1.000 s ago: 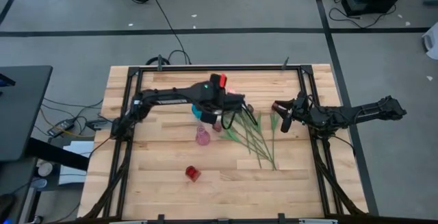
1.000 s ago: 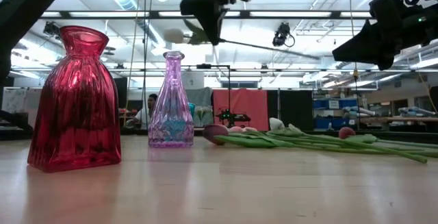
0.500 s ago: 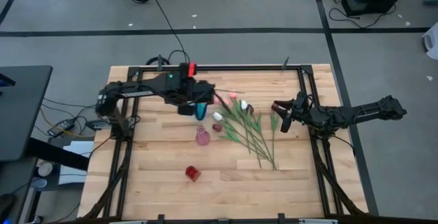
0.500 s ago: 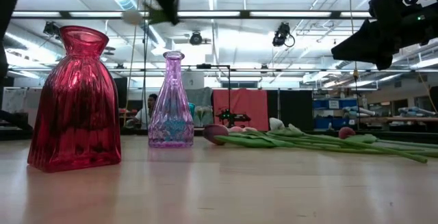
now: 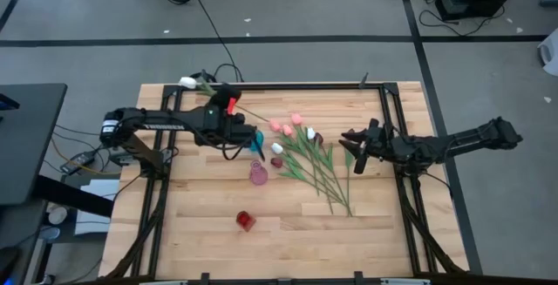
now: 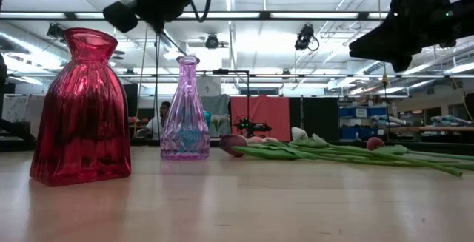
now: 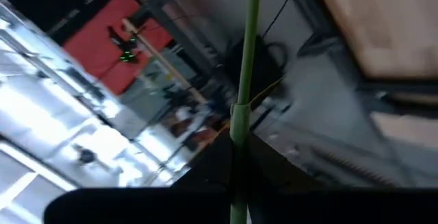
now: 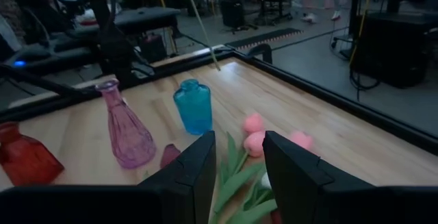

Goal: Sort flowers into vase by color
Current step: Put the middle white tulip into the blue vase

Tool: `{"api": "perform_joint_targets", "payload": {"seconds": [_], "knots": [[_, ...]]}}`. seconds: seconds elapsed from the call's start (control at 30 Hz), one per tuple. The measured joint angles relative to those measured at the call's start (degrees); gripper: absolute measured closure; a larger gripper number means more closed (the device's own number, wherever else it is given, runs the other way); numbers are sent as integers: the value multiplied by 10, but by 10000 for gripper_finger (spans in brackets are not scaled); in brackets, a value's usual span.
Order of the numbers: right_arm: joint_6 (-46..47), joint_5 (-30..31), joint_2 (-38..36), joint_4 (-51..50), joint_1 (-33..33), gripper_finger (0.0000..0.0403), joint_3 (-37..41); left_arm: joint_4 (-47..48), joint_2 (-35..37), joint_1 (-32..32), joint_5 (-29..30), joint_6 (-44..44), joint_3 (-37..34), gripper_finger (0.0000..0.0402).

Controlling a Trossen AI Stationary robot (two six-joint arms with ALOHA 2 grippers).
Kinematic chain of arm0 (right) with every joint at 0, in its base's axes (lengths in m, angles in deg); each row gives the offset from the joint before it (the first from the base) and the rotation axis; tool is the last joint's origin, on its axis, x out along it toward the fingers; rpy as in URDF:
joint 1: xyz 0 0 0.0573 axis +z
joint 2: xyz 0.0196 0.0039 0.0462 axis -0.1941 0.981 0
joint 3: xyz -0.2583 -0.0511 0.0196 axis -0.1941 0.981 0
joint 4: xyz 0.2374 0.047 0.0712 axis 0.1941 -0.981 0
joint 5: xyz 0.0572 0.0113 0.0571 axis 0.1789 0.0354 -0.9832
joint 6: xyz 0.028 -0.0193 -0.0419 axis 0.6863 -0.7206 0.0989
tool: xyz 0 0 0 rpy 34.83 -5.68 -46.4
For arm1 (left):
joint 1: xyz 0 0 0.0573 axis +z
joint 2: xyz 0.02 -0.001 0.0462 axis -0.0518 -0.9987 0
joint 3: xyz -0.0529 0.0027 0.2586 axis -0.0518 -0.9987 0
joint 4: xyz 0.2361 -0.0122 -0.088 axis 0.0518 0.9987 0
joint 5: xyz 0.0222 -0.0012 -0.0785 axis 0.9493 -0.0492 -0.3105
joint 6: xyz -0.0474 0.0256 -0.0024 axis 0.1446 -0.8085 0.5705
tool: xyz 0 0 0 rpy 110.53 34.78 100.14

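On table: three vases (image 5: 258, 173) (red, pink, blue), loose flowers (image 5: 312, 161).

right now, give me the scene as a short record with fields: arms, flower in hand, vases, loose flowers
left gripper: raised over the table's far left, shut on a white tulip
white tulip: head out past the table's far edge, stem running back through the fingers
right gripper: open, waiting above the pile
vases: blue vase, pink vase, red vase, all upright
loose flowers: lying on the table right of the vases
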Motion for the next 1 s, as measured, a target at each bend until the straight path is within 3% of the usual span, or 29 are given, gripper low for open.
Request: {"api": "perform_joint_targets", "payload": {"seconds": [0.2,0.53,1.0], "knots": [[0,7,20,1,0,267,0,0,1,-27,65,-49,-11,377],[-4,10,22,3,0,267,0,0,12,-63,56,-64,-11,378],[-4,7,23,2,0,267,0,-1,42,-62,23,-61,-31,378]]}}
